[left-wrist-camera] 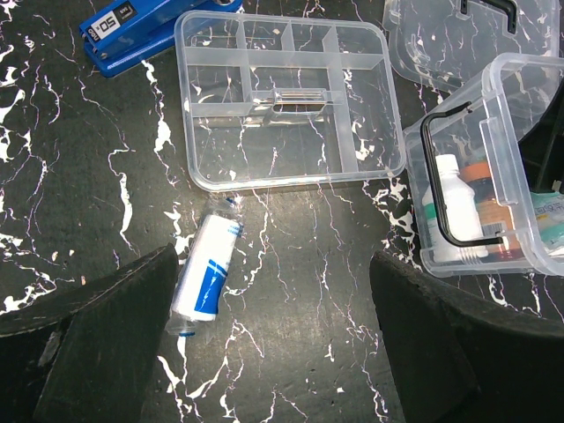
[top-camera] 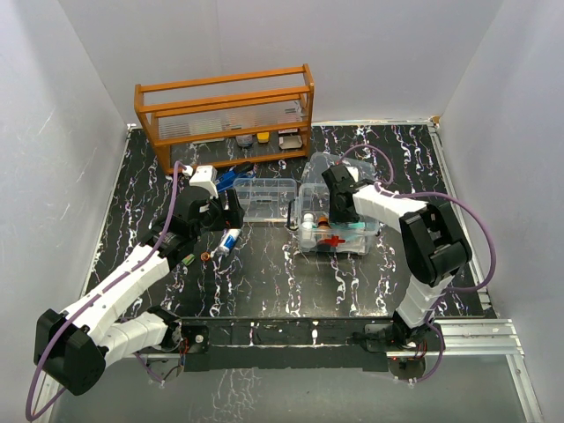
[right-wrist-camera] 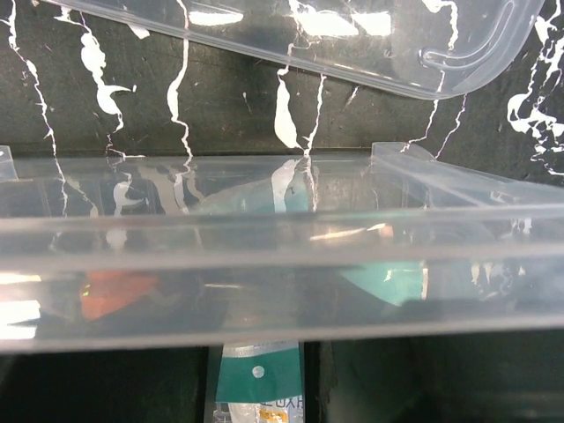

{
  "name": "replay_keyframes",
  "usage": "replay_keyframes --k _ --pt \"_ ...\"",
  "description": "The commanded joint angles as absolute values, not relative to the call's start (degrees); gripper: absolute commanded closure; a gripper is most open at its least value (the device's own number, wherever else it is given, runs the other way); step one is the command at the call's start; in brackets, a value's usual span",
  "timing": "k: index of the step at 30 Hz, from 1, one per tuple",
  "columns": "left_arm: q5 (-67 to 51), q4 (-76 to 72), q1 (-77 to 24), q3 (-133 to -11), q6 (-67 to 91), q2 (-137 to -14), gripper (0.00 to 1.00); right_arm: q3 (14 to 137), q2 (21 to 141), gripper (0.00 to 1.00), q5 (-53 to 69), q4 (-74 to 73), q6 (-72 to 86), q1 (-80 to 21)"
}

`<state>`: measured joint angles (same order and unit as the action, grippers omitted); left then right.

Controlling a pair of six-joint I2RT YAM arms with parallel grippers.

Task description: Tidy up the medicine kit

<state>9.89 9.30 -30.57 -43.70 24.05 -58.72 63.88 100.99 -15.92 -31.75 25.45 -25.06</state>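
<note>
The medicine kit's clear box with its black handle stands at centre right and holds a white bottle and other items. Its divided tray insert lies empty to the left, and the clear lid lies behind the box. My right gripper reaches down into the box. In the right wrist view, its fingers are closing on a teal and white packet. My left gripper hangs open over the table, and a white and blue bandage roll lies by its left finger.
An orange wooden rack stands at the back with small items under it. A blue stapler lies behind the tray. Two small objects sit left of the bandage roll. White walls close in the table.
</note>
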Motion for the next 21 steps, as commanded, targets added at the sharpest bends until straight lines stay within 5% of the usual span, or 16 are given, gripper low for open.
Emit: replay_keyframes --k 1,8,21 --pt "10.3 9.4 -30.8 -45.6 23.9 -57.9 0.11 61.6 101.9 0.73 -15.7 -30.1 26.5 -24.9" --pt "10.2 9.3 -30.8 -45.5 23.9 -57.9 0.11 59.6 95.9 0.99 -16.7 -27.7 25.8 -25.0" --pt "10.2 9.3 -30.8 -45.5 23.9 -57.9 0.11 58.2 87.1 1.00 -14.5 -29.9 26.4 -25.0"
